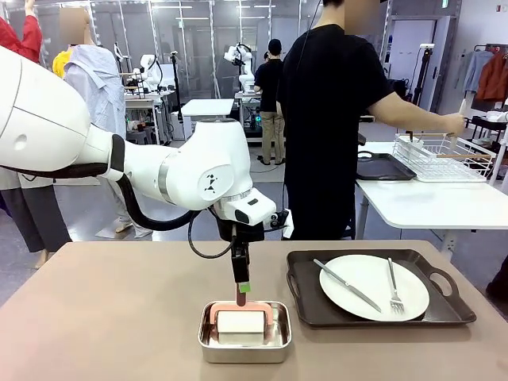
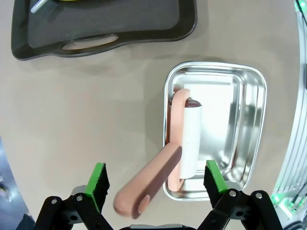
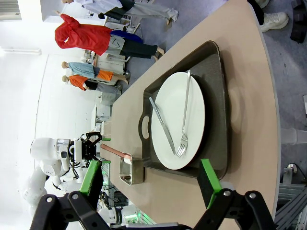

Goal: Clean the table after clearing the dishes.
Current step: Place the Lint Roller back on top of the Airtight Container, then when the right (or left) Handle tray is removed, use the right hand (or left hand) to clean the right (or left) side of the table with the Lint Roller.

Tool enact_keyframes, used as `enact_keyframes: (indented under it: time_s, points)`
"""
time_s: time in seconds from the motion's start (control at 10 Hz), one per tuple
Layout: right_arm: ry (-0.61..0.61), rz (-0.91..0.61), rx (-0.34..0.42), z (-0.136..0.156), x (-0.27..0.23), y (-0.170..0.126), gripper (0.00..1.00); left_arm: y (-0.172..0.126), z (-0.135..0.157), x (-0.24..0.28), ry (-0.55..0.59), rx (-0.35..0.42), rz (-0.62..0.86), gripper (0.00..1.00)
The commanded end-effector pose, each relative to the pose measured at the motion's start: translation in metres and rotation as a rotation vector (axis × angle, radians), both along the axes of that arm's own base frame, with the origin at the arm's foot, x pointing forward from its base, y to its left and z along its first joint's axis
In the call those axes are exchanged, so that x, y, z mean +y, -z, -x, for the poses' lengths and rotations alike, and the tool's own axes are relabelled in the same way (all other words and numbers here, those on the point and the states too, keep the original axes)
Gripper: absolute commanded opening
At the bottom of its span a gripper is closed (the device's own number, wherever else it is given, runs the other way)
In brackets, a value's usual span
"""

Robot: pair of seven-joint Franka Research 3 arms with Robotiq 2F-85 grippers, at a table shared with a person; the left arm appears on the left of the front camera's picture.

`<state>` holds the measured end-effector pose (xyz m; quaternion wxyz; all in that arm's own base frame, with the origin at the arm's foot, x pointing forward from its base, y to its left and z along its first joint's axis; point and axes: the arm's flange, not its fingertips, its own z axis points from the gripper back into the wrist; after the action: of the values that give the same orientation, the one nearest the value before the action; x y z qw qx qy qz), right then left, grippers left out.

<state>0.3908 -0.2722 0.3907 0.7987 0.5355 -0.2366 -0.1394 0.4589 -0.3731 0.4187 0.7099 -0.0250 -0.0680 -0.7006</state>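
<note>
The left gripper (image 2: 154, 168) hangs over the steel pan (image 2: 240, 120), which sits near the table's (image 1: 119, 317) near edge, about midway along it. Its jaws stand wide apart, the green pads clear on either side of the pink handle (image 2: 148, 188) of the cleaning roller (image 2: 192, 139), whose white drum lies in the pan. The right gripper (image 3: 149, 165) is likewise spread, with nothing between its fingers. One dish, a white plate (image 1: 373, 287) with knife (image 1: 347, 286) and fork (image 1: 393, 286), sits on its dark tray (image 1: 305, 308) toward the table's far right corner. The person (image 1: 329, 119) at the far edge reaches toward the wire rack (image 1: 440, 155) on the white table. The likely trouble is that the handle leans unsupported, so an off-centre squeeze could knock it aside or drag the light pan toward the near edge. Rolling rightward would meet the uncleared tray. No brand, label or lettering is legible anywhere.
</note>
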Motion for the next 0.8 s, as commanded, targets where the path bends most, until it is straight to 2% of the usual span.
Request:
enact_keyframes:
  time_s: [0.0,0.1,0.7]
  points:
    - [0.0,-0.006,-0.008,0.0031,0.0009,-0.0019,1.0,-0.0075,0.0045,0.0013,-0.002,-0.027,0.0,1.0]
    - [0.0,-0.006,-0.008,0.0031,0.0009,-0.0019,1.0,0.0,0.0,0.0,0.0,0.0,0.0,1.0]
    - [0.0,-0.006,-0.008,0.0031,0.0009,-0.0019,1.0,0.0,0.0,0.0,0.0,0.0,0.0,1.0]
